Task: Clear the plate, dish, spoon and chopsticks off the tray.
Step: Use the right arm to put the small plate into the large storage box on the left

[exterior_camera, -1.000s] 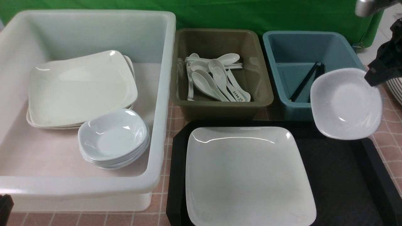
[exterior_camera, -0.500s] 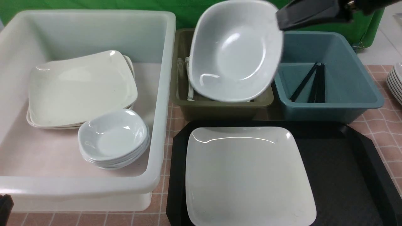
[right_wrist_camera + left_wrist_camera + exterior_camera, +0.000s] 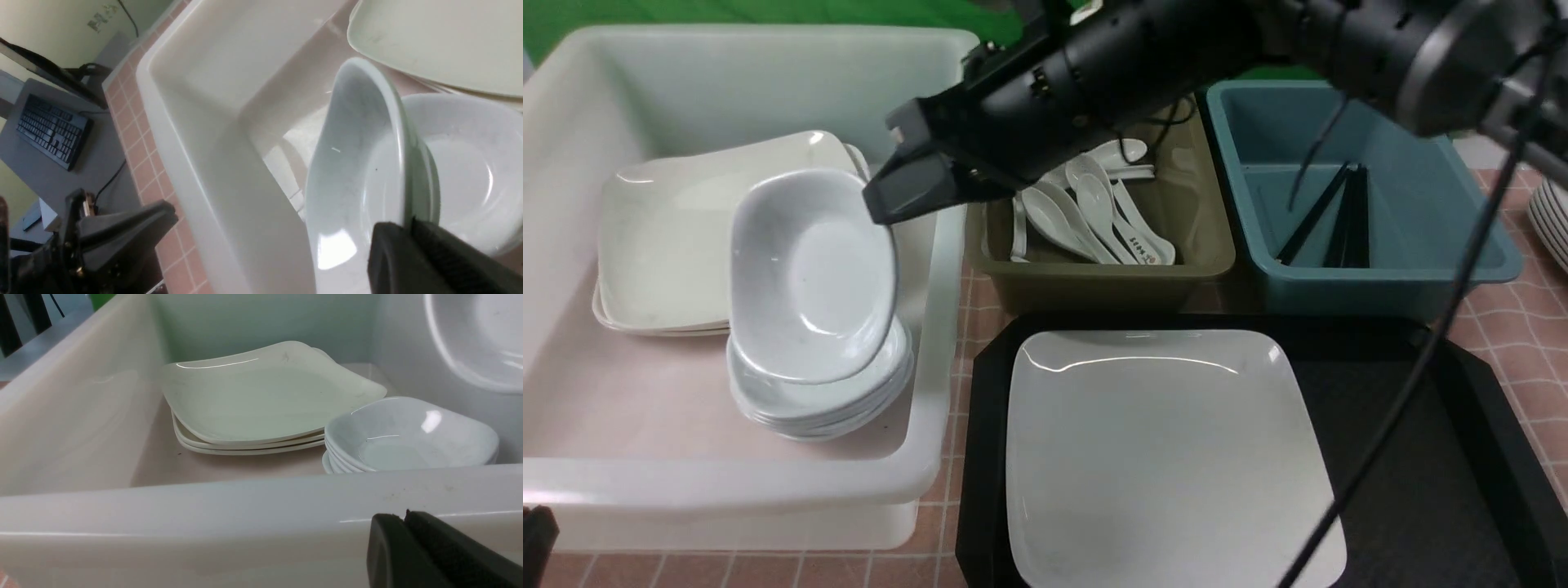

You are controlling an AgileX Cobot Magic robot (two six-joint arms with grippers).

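My right gripper (image 3: 882, 204) (image 3: 410, 222) is shut on the rim of the small white dish (image 3: 809, 278) (image 3: 359, 163). It holds the dish steeply tilted just above a stack of like dishes (image 3: 825, 400) (image 3: 470, 171) inside the big white tub (image 3: 935, 343). The dish's lower edge looks close to the stack; I cannot tell if they touch. The large white square plate (image 3: 1168, 457) lies on the black tray (image 3: 1421, 457). Several white spoons (image 3: 1086, 208) lie in the olive tub, black chopsticks (image 3: 1339, 216) in the blue tub. My left gripper (image 3: 406, 514) is shut and empty outside the tub's near wall.
A pile of square plates (image 3: 662, 237) (image 3: 261, 400) lies in the white tub behind the dish stack. The olive tub (image 3: 1094, 282) and blue tub (image 3: 1388, 282) stand behind the tray. More stacked dishes (image 3: 1553, 216) sit at the right edge. The right arm spans over the olive tub.
The right arm has swung the dish from the right side, over the olive tub, leftward and down into the white tub. The plate and left gripper have not moved.
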